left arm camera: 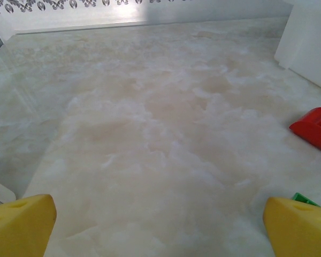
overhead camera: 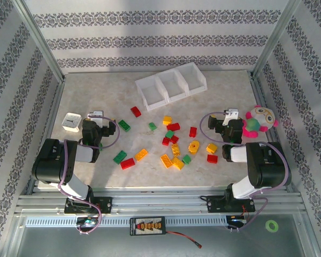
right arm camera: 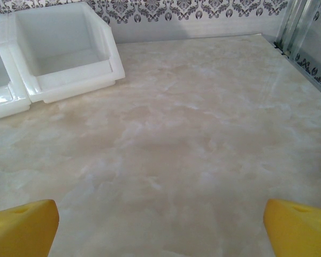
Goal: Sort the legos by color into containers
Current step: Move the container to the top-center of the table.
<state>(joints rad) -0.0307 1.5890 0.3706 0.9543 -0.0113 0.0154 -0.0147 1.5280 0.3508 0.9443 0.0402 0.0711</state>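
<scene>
Plainly, the bricks lie scattered on the table between the two arms, none yet in the bins at the back. The left gripper and the right gripper both hang spread wide and empty. A green brick lies slantwise just to the right of the left gripper, so that arm looks the nearer.

Top view high above table, wrist views low, right one facing containers
</scene>
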